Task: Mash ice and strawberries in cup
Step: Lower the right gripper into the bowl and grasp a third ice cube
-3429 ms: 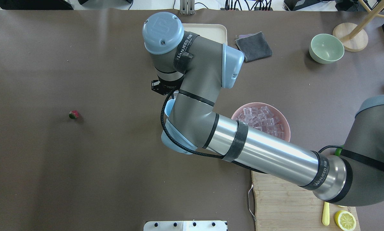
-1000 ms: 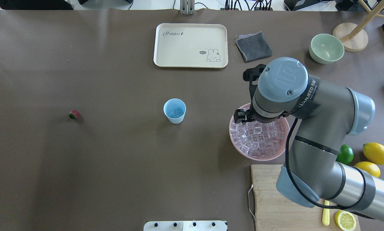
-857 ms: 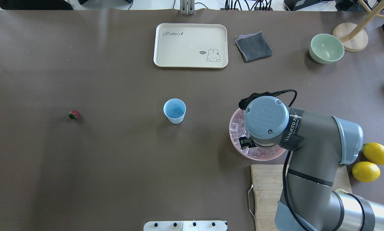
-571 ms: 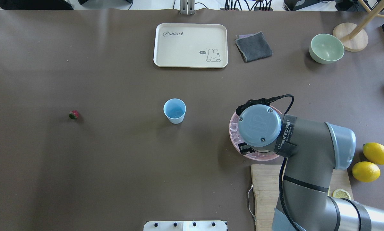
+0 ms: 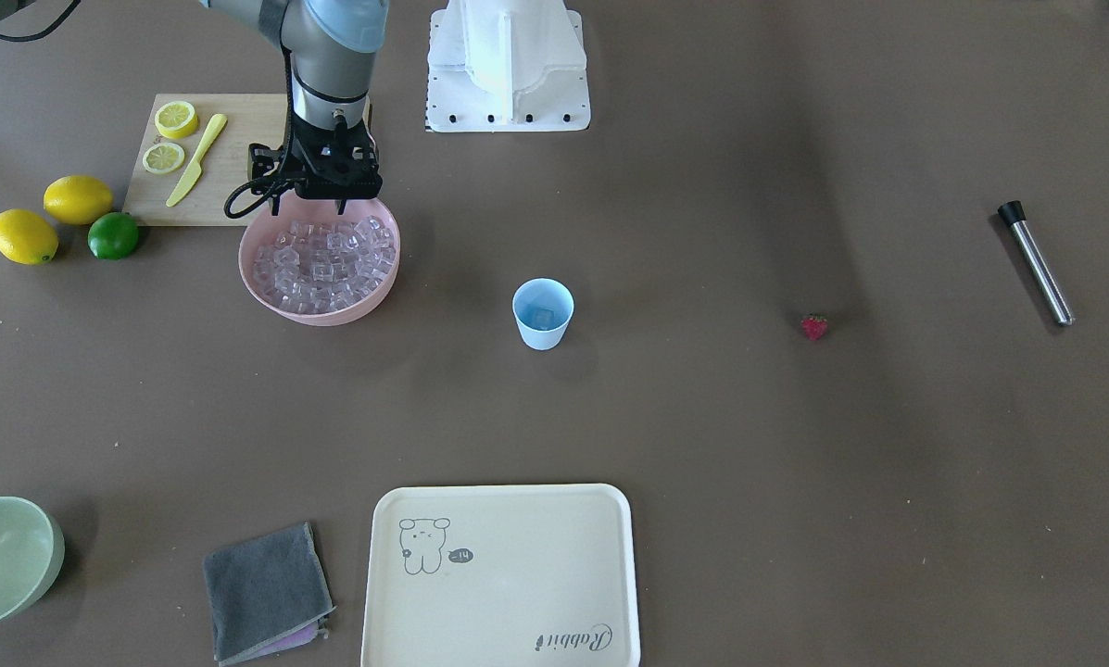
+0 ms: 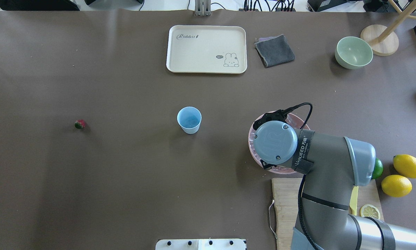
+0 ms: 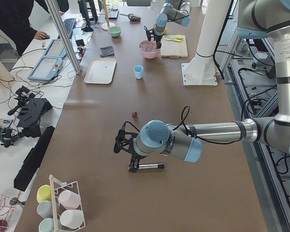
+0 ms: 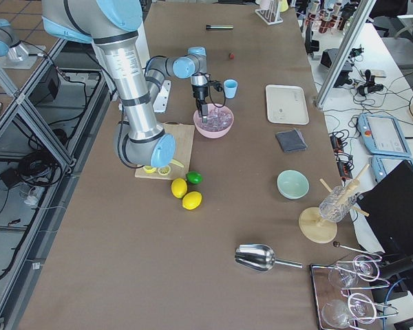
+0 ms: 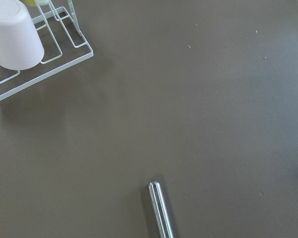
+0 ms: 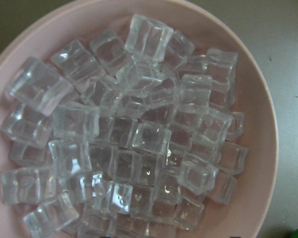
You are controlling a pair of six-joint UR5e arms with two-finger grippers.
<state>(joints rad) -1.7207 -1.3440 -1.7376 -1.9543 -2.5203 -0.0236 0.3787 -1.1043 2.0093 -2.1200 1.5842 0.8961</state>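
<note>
The right tool [image 5: 328,206] hangs over the robot-side edge of the pink bowl [image 5: 318,316], just above the ice [image 5: 322,264]. It gapes wide, as does the left tool [image 7: 131,167]. The cup [image 5: 543,332] stands upright mid-worktop [image 5: 702,445], with the strawberry [image 5: 813,326] lying well apart from it.
</note>
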